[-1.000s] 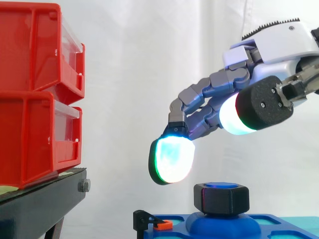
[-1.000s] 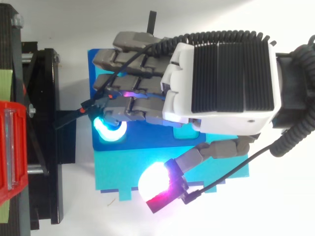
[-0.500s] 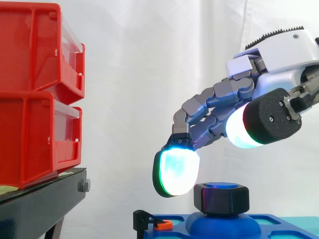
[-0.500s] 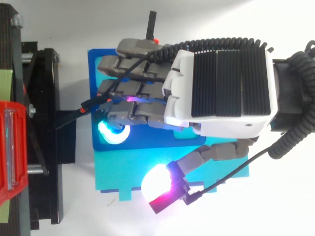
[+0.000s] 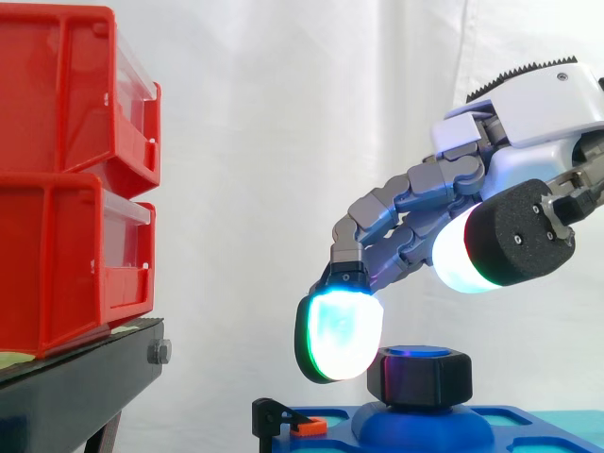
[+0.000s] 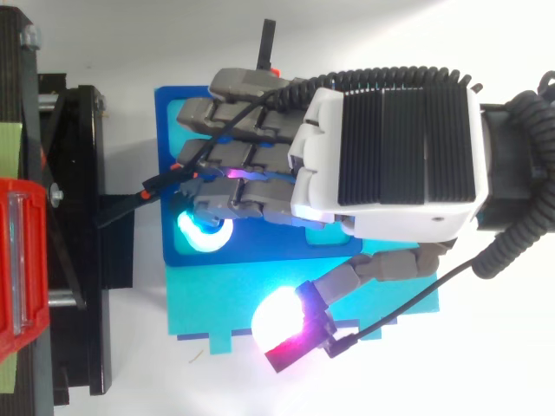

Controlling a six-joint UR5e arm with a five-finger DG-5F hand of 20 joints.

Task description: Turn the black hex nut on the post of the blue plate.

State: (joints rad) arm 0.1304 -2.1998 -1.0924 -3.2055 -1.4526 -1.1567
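Note:
The black hex nut (image 5: 420, 376) sits on the rounded post of the blue plate (image 5: 427, 430), with the post's blue top showing above it. My hand (image 5: 528, 104) reaches in from the right above the nut, its fingers bent loosely downward and holding nothing. One glowing fingertip (image 5: 338, 335) hangs level with the nut's left side, very close to it or just touching. The thumb pad (image 5: 486, 250) stays well above and right of the nut. From above, the hand (image 6: 390, 156) covers the nut and much of the blue plate (image 6: 169, 113).
Two stacked red bins (image 5: 66, 179) rest on a black stand (image 5: 85, 387) at the left. A small black clip with an orange piece (image 5: 283, 420) sits at the plate's left end. A teal plate (image 6: 208, 303) adjoins the blue one.
The hand has come down and shifted slightly right. Its leading fingertip has dropped from above and left of the nut to right beside the nut's left side.

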